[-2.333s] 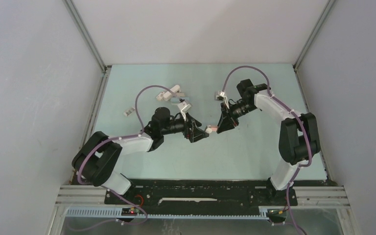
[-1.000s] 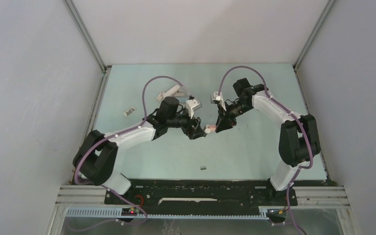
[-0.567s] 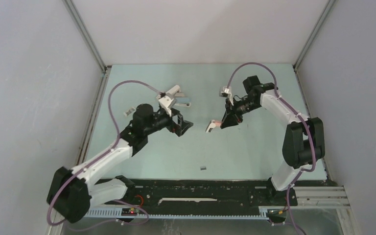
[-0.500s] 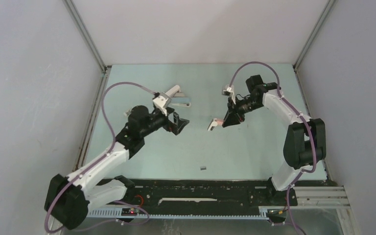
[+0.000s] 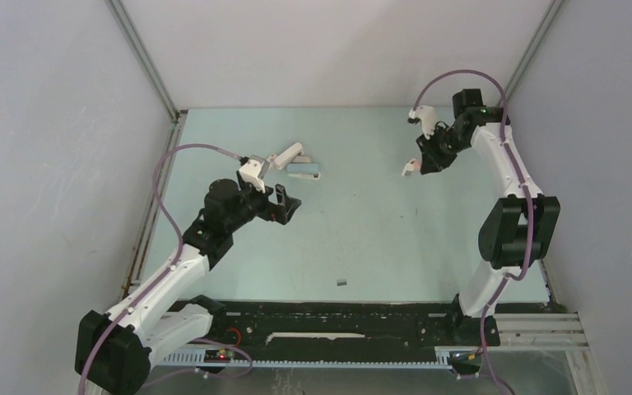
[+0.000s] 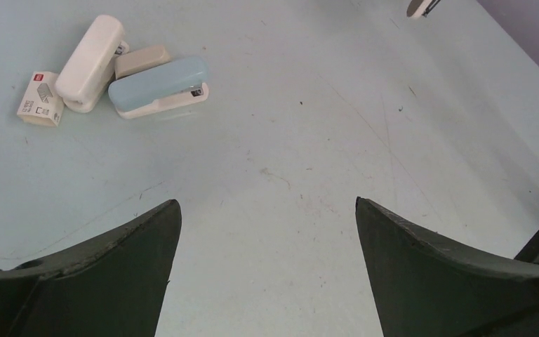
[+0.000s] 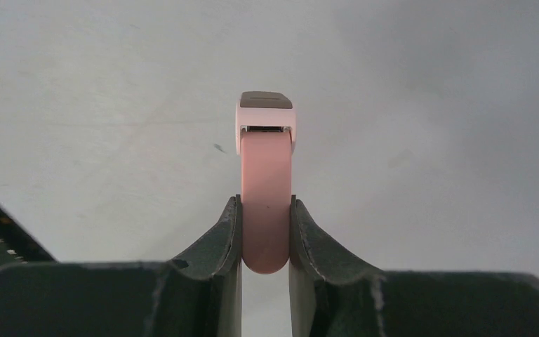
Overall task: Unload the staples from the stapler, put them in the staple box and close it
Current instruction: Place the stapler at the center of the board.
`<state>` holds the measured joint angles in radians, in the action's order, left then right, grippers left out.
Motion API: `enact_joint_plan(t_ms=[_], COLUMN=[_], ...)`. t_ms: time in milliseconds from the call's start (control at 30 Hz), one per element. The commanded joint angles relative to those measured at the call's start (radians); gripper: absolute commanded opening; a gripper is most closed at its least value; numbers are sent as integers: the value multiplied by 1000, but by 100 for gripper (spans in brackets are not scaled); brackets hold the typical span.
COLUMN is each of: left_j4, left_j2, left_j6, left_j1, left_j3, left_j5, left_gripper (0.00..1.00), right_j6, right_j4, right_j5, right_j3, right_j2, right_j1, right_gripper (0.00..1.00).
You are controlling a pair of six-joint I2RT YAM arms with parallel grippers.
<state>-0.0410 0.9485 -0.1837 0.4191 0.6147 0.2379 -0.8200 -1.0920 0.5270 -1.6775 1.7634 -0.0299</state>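
Note:
A pink stapler (image 7: 267, 175) is pinched between the fingers of my right gripper (image 7: 265, 210), held in the air over the table's back right (image 5: 411, 167). Its grey-tipped front end points away from the wrist camera. One tiny dark grey strip of staples (image 5: 341, 282) lies on the table near the front middle, apart from both arms. My left gripper (image 5: 288, 202) hovers over the table's left middle with its jaws wide apart and nothing between them (image 6: 267, 203). The pink stapler also shows at the top edge of the left wrist view (image 6: 421, 7).
A white stapler (image 6: 91, 63), a beige one (image 6: 142, 61) and a light blue one (image 6: 160, 86) lie together at the back left, with a small white-and-red box (image 6: 40, 100) beside them. Grey walls close in the pale green table (image 5: 378, 247) on three sides.
My left gripper moved away from the pink stapler and drew back to the left. The right arm carried the stapler to the back right. A staple strip now lies near the front.

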Motion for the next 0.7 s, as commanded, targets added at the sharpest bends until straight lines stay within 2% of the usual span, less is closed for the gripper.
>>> enact_joint_plan(t_ms=[0,267,500,667], left_j4=[3,7,7,9], left_j2=[-25,-76,-78,-80], left_j6=[-9,6,5,3], left_j1=[-5,-6,-6,-6], left_j3=[-12,-47,-51,-51], left_j5=[-26,-61,-74,-73], left_gripper=[100,100,100,100], right_j6=[28,9,3,26], right_j4=[-58,-75,-81,-66], right_j5=[-263,-444,-479,-472], right_j3=[-83,-186,-256,-318], right_j2=[79,192,294,378], right_j1=[67,149,156,105], right_gripper=[0,0,0,0])
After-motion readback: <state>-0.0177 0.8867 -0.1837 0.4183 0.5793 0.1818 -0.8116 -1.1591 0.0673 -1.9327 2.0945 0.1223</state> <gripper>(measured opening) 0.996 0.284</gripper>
